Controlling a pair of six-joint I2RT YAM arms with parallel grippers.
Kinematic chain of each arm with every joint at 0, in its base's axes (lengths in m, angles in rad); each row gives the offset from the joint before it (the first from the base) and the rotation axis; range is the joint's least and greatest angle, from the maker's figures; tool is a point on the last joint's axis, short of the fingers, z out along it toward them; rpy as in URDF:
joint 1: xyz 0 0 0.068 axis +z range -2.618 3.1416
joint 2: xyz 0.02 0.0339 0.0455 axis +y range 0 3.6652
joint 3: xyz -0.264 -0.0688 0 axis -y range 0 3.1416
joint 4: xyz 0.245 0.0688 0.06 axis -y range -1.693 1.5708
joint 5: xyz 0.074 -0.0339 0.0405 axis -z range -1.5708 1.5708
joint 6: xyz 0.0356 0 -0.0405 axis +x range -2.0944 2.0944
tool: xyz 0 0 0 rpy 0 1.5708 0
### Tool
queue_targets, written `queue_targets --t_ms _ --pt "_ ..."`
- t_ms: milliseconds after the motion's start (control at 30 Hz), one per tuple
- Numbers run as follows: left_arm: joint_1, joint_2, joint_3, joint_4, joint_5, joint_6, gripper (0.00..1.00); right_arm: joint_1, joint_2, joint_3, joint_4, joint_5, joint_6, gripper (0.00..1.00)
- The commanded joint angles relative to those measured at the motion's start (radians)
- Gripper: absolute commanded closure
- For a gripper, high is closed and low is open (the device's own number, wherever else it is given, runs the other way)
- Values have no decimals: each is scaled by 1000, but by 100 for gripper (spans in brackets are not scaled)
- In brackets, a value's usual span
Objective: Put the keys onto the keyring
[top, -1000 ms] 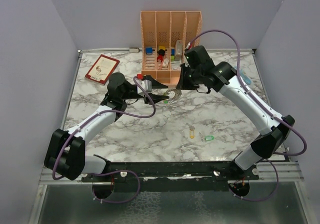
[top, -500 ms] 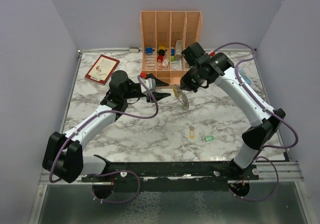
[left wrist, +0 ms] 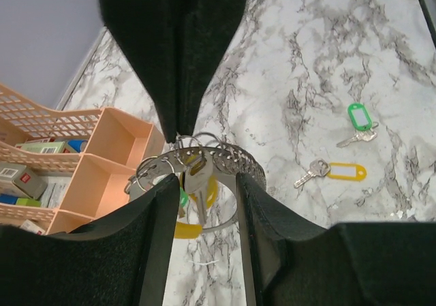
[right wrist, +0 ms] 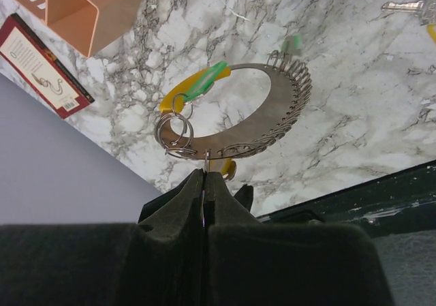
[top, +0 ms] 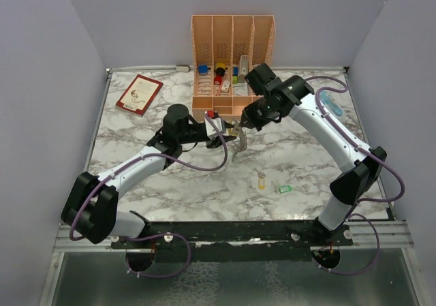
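Hanging, top view: the ring [top: 238, 142] hangs above the middle of the bench [top: 204, 187], at 6 o'clock from the rack [top: 233, 40].
Right pincer: the right pincer [top: 240, 125] is clenched on the ring's upper edge.
Left pincer: the left pincer [top: 230, 141] sits at the ring's 9 o'clock, right against it.
Loose keys: two loose keys [top: 261, 180] lie at the ring's 5 o'clock, well apart from it.
Left wrist view: the jaws are released and stand either side of the hung keys [left wrist: 194, 183]. Neither finger [left wrist: 153, 231] visibly presses them.
Right wrist view: the fingertips [right wrist: 194, 190] are pressed together on one small loop [right wrist: 206, 157] at the ring's 6 o'clock.
Handling: the ring is probably light, stiff, thin and slick, and held by one loop it can swing. The flat band is the firmer hold. The loose keys are best taken by their plastic tags.
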Motion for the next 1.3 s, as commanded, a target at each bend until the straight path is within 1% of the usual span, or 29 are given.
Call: queue_targets --t_ms 0,133,233,433,500,633,900,1100,1267 --pt "-29 -27 -20 -46 -52 161 59 0 -28 11 33 -25 67 99" --pt "-59 -33 -34 -44 -98 257 59 0 -29 8 47 -24 74 99" --pt "-73 -24 -36 -37 -160 292 59 0 -27 11 59 -34 69 99" --pt "-78 -18 -45 -19 -218 321 66 -1 -41 -13 92 -46 65 99" --pt "-79 -15 -47 -18 -228 327 71 -1 -47 -24 106 -49 63 99" --pt "-79 -19 -49 -15 -231 328 100 0 -55 -39 113 -45 66 99" --pt "-79 -34 -44 -39 -223 330 100 -1 -65 -47 118 -34 74 99" --pt "-79 -66 -35 -202 -211 475 100 0 -73 -41 114 -15 83 99" --pt "-77 -91 -28 -279 -206 531 100 0 -71 -41 118 -14 83 99"
